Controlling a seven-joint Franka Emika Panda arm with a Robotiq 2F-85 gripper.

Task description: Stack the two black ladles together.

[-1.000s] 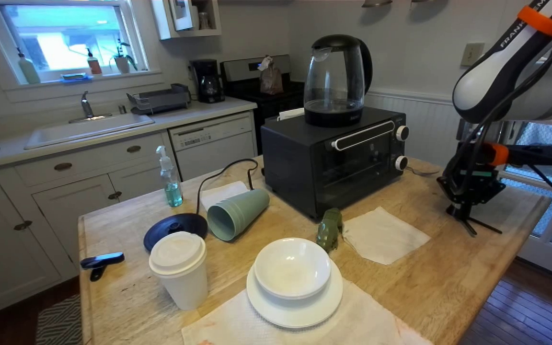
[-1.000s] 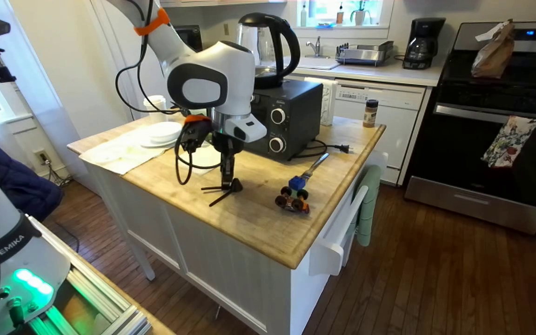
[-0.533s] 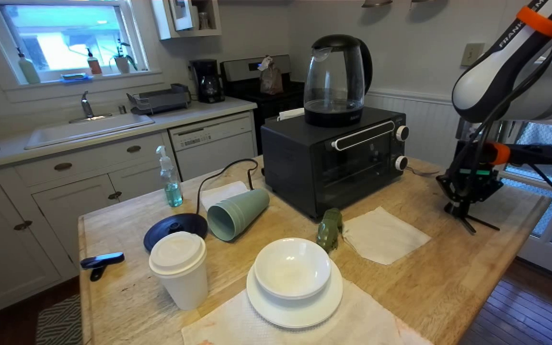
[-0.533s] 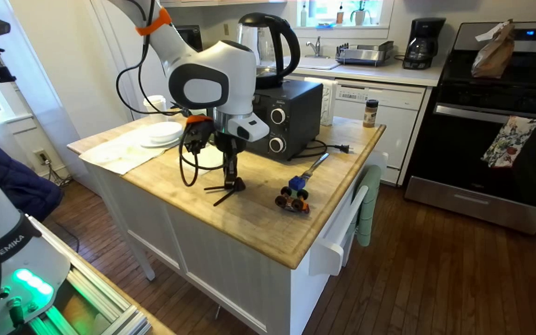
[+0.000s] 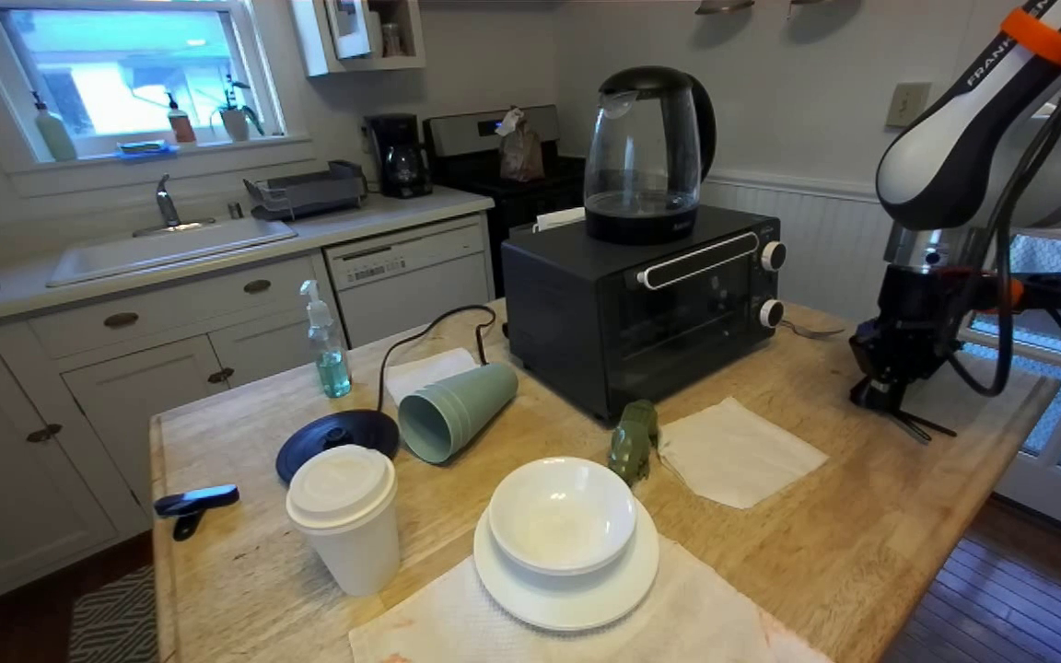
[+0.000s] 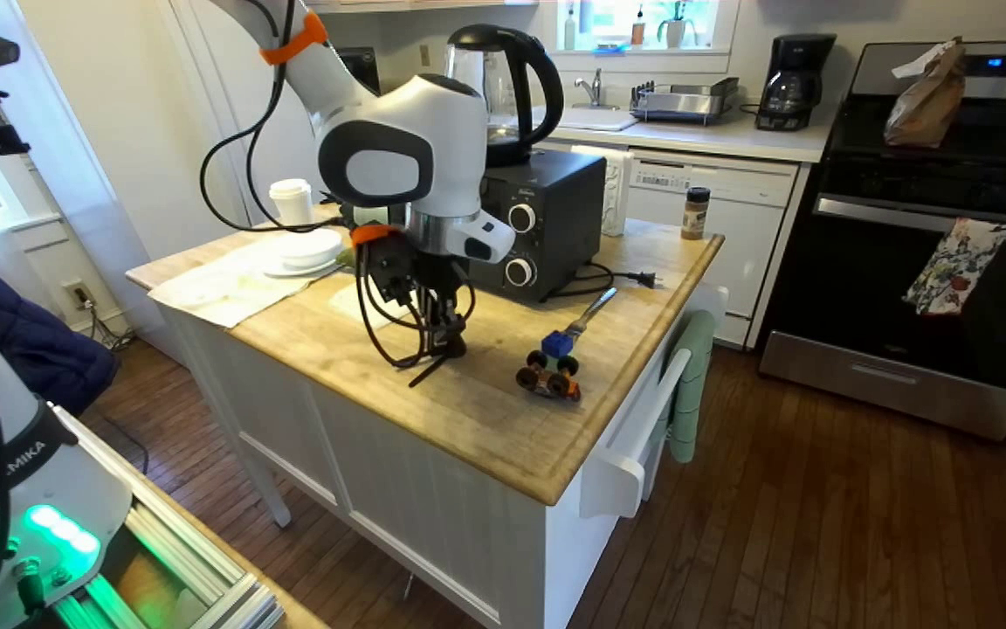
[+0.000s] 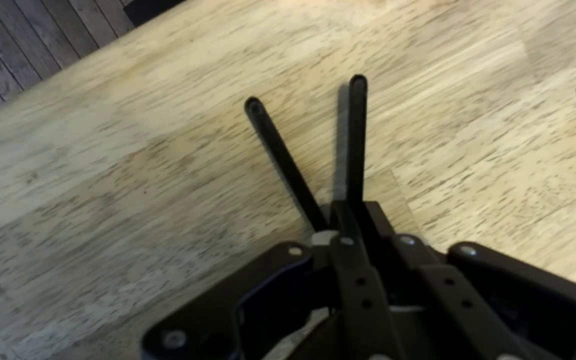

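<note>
The claw (image 7: 357, 206) is almost pressed together, pinching one ladle (image 7: 357, 137); whether it also grips the other ladle (image 7: 286, 162), I cannot tell. Both fan out from under the claw, over the table (image 7: 118, 200), scoop ends hidden in the wrist view. In an exterior view, a toy car (image 6: 548, 379) stands near them, with a blue block (image 6: 557, 343) and a fork (image 6: 593, 313) just beyond. Farther off, both exterior views show the oven (image 5: 558, 322) with the kettle (image 5: 646, 166) on top.

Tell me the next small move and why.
Probably a slight wrist turn, swinging the right-hand ladle over the left-hand ladle: in the wrist view, the gripper seems closed on the former, yet their handles splay in a V, scoop ends hidden.
</note>
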